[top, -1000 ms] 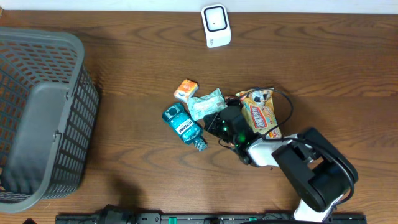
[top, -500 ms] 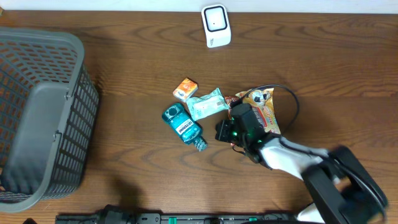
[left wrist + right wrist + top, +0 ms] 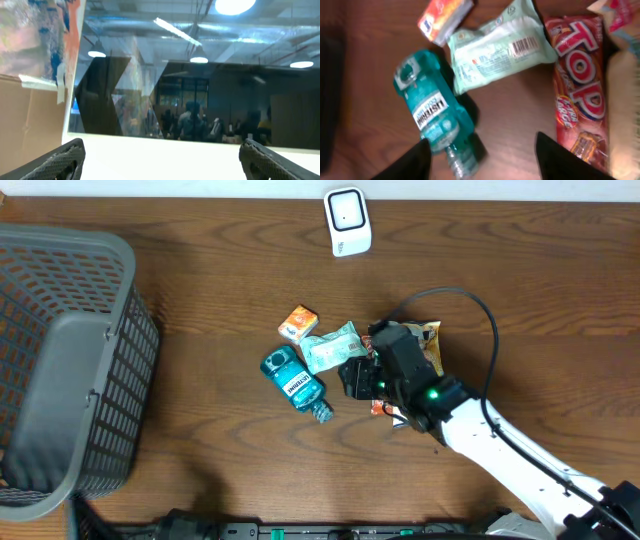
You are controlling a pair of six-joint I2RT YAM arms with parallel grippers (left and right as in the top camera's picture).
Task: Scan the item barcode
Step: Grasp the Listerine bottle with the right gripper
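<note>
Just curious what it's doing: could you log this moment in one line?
right gripper: open, near wipes, empty | left gripper: open, empty | scanner: no item at it

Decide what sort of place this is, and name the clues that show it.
Probably a mock shop checkout: a white barcode scanner on a wooden table, a Listerine bottle and wipes pack lying loose, and a grey plastic basket.

**Wooden table, goods bunched in the middle**

Dark wood-grain table (image 3: 200,270) here. Grey mesh basket (image 3: 130,380) sits at its left end, white scanner (image 3: 347,220) at the far edge. In the middle: small orange box (image 3: 298,323), pale green packet (image 3: 330,347) barcode-up just beside it, teal mouthwash bottle (image 3: 293,378) on its side, red snack packet (image 3: 580,100) to their right.
</note>
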